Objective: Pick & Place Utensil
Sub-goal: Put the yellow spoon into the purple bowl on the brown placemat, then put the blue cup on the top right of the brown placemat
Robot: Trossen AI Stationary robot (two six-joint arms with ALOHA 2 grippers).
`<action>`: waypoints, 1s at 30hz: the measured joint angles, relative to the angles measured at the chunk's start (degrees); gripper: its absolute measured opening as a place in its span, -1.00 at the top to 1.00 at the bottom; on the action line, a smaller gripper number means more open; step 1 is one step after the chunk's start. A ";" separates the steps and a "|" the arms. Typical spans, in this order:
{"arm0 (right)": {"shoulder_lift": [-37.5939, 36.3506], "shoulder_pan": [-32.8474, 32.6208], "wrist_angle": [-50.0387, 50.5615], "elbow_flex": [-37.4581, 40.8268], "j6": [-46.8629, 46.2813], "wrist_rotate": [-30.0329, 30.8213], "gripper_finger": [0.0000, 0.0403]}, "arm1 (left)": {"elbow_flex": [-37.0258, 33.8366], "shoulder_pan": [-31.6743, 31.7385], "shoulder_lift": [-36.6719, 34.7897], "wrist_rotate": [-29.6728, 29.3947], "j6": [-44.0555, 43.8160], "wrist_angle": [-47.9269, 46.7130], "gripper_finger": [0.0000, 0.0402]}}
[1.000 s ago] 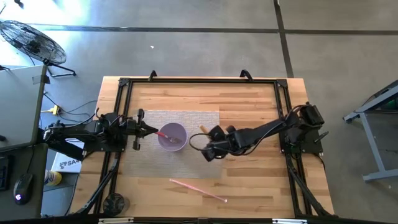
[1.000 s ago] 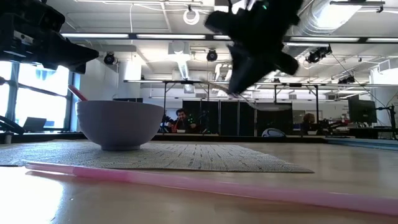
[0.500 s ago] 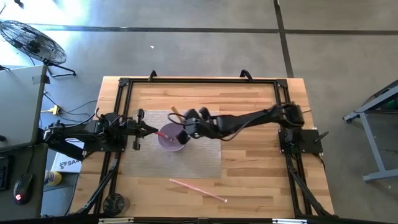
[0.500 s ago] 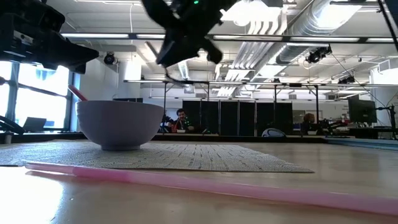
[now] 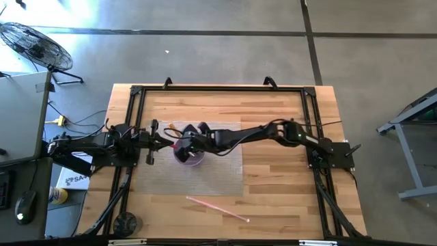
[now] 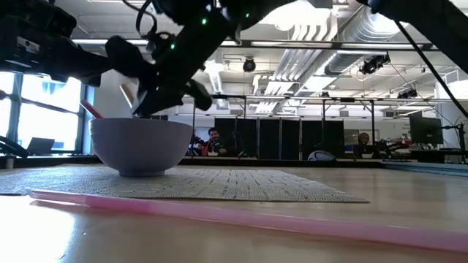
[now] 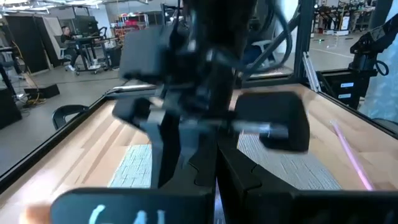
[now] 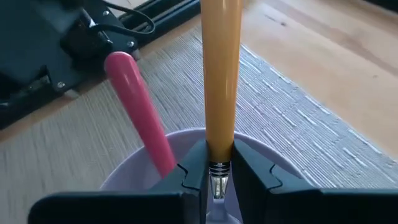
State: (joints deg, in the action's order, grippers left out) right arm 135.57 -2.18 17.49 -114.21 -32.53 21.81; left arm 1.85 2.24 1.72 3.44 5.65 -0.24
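Right gripper [image 5: 186,142], centre-left in the high view, was clamped on the yellow-handled utensil [image 8: 221,81], fingers pressed against its neck with the handle standing up between them. I had it hanging right over the lavender bowl [image 5: 189,153] on the grey woven mat [image 5: 222,164]. A pink-handled utensil [image 8: 140,112] was already leaning inside that bowl. I judged this as the placing step: carry done, release not yet. Left gripper [image 5: 158,143] waited just beside the bowl at frame left; its fingers were shut. A pink straw-like stick [image 5: 217,208] lay on the wooden table [image 5: 273,198], lower centre. Next move, as I read it: lower a touch, spread the fingers, avoid knocking the pink handle.
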 joint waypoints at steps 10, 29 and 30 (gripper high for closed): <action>1.61 -0.11 -1.50 -0.16 1.63 -1.40 0.75 | 0.01 -0.02 0.00 0.00 0.00 0.01 0.99; 1.68 -1.23 -2.70 -0.08 9.06 -2.79 0.44 | 0.00 0.00 0.00 -0.04 0.00 0.01 0.99; 1.68 -1.45 -2.06 -0.92 9.90 -2.91 0.44 | 0.00 -0.02 0.00 -0.04 0.00 0.01 0.99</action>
State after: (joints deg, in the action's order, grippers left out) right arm 137.25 -3.63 15.43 -115.12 -22.63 18.89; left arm 1.85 2.22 1.72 3.40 5.65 -0.23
